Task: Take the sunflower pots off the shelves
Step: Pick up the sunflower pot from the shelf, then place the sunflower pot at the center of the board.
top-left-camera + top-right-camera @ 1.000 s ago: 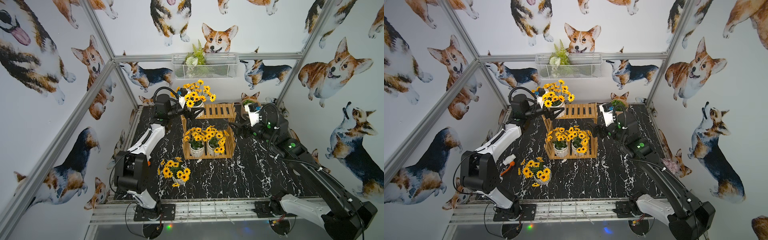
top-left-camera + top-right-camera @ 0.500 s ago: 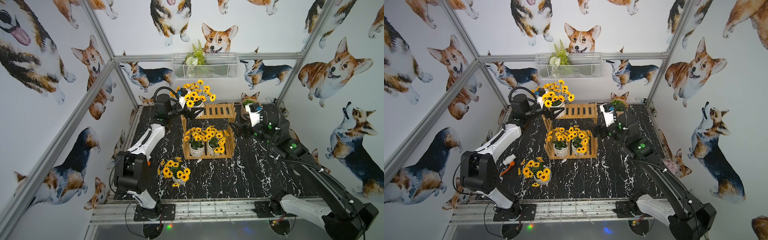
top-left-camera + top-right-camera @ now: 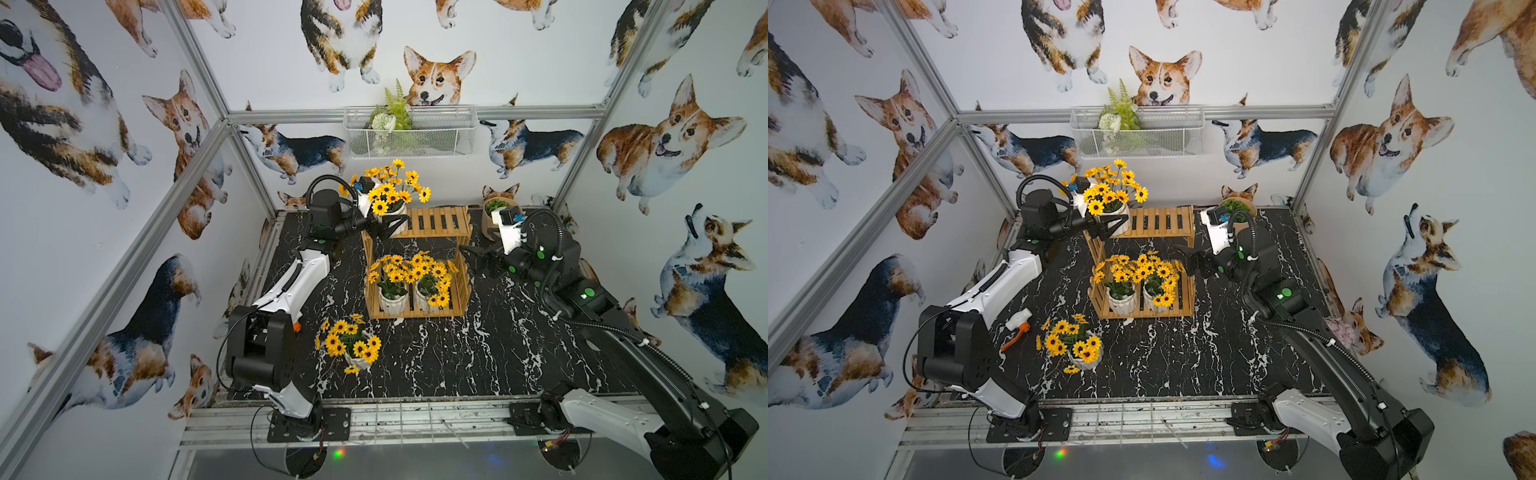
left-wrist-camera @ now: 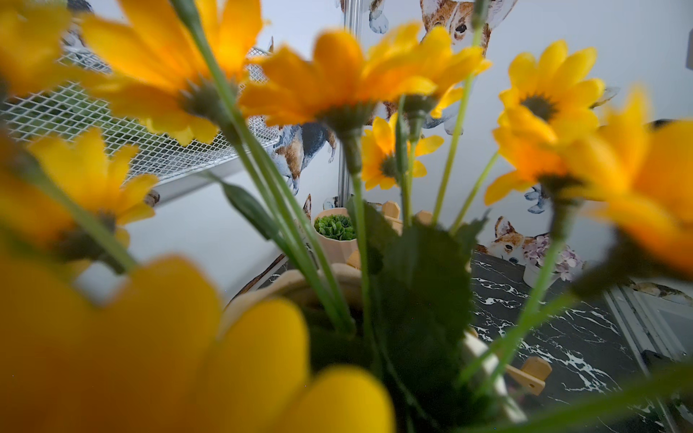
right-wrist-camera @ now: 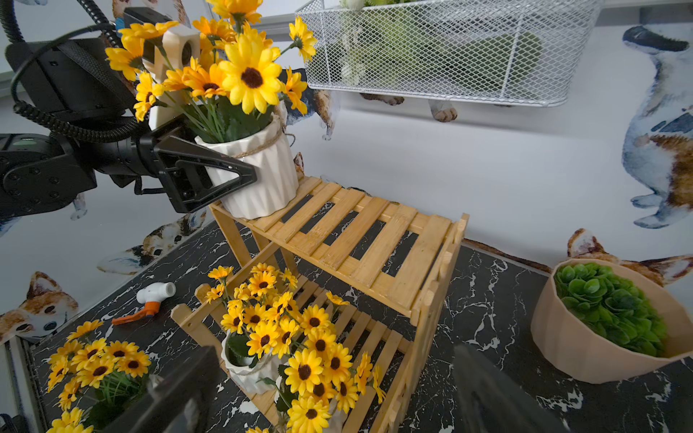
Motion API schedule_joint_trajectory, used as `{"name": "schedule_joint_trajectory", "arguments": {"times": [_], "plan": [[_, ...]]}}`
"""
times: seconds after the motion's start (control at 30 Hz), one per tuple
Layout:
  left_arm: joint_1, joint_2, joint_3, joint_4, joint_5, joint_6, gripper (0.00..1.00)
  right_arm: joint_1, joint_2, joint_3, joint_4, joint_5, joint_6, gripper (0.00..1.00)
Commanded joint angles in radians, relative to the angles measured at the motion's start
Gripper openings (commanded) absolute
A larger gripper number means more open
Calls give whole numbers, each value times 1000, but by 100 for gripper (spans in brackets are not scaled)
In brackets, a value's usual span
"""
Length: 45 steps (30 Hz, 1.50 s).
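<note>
The shelves (image 3: 436, 222) (image 5: 356, 240) stand mid-table as a light-wood two-tier rack. A sunflower pot (image 3: 399, 217) (image 5: 262, 176) rests on the left end of the upper board. My left gripper (image 3: 388, 224) (image 3: 1108, 226) is shut on its white ribbed body, one black finger (image 5: 210, 176) flat against its side. The left wrist view shows mostly blurred sunflowers (image 4: 337, 82); the jaws are hidden there. Two sunflower pots (image 3: 392, 305) (image 3: 424, 299) stand on the lower board. Another sunflower pot (image 3: 357, 357) stands on the table at front left. My right gripper (image 3: 473, 259) (image 5: 335, 356) hangs open just right of the rack, holding nothing.
A beige pot with a green plant (image 3: 494, 212) (image 5: 600, 322) stands at the back right, behind my right wrist. A white wire basket (image 3: 409, 133) hangs on the back wall above the rack. A white and orange valve (image 3: 1017, 326) lies by the left arm.
</note>
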Motion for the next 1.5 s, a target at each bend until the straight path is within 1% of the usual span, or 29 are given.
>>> {"name": "schedule_joint_trajectory", "arguments": {"times": [0.0,0.27,0.5,0.8,1.1,1.37,1.47], "plan": [[0,-25,16,32,18,-1,0,1,-8,-2,-3,8,-7,100],[-1,-59,31,43,38,-12,0,1,-17,-12,-2,13,-1,100],[-2,-124,9,45,56,-17,0,1,-29,-19,-3,20,2,100],[-20,-258,-121,100,45,-57,0,1,-50,-23,-32,42,14,100],[-49,-433,-256,65,7,-44,0,1,-90,-52,-61,74,34,100],[-120,-565,-375,11,-47,-31,0,1,-98,-61,-90,103,61,100],[-171,-596,-396,-53,-91,16,0,1,-107,-53,-92,97,70,100]]}}
